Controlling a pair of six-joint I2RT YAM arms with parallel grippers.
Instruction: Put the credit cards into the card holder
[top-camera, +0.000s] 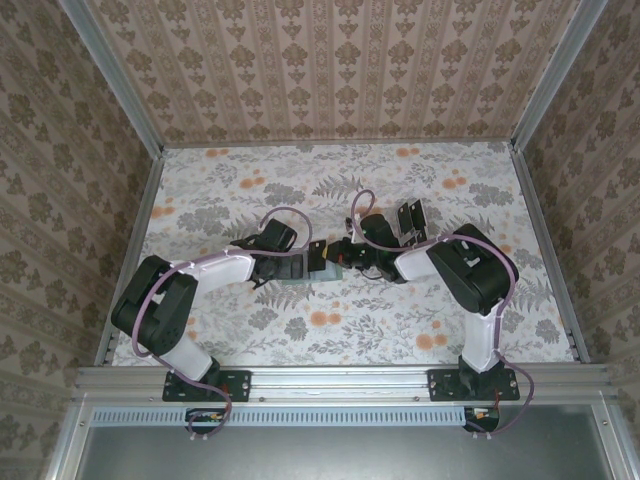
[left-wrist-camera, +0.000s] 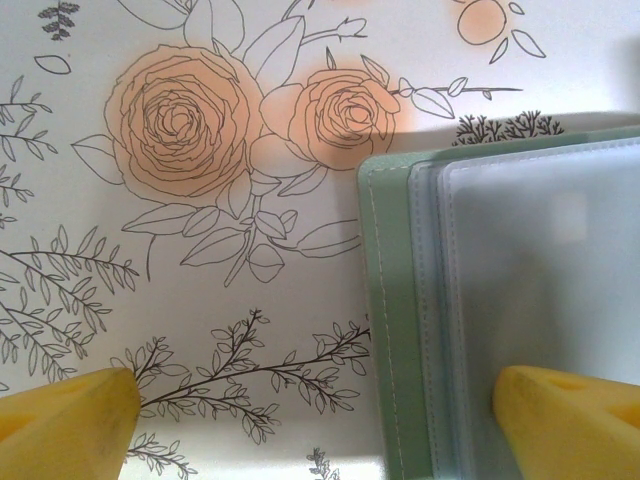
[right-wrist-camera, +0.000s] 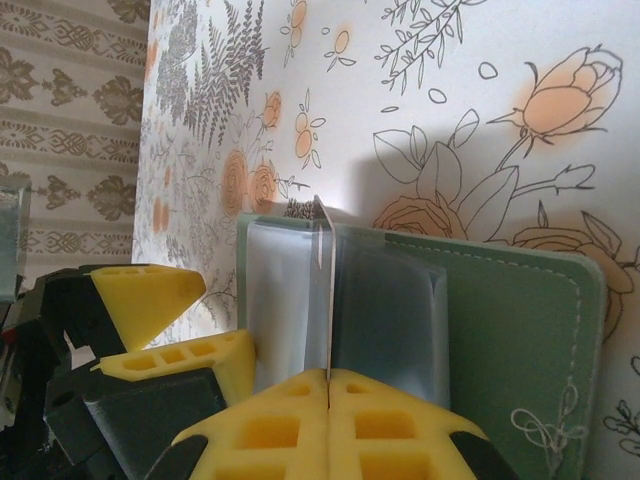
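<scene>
Since the right claw (right-wrist-camera: 329, 400) is pressed together on a thin credit card (right-wrist-camera: 323, 285), which shows edge-on, the step in hand is, as I judge, to slide this card into a clear sleeve (right-wrist-camera: 285, 300) of the card holder (right-wrist-camera: 520, 330). To do it well, the card should first be laid flatter, nearly parallel to the sleeve. Its leading edge should then be brought to the sleeve's mouth and pushed slowly along the card's own long axis, because a twist could buckle the soft plastic. The left claw (left-wrist-camera: 320, 415) stands wide apart and holds nothing, with one finger over the holder and the other over the bare worktop (left-wrist-camera: 200, 300). It could press the holder down so that it does not slip. The holder lies open and flat at the middle of the worktop, between both claws. The card's long axis runs from front to back, and the card is held tilted over the sleeves.
</scene>
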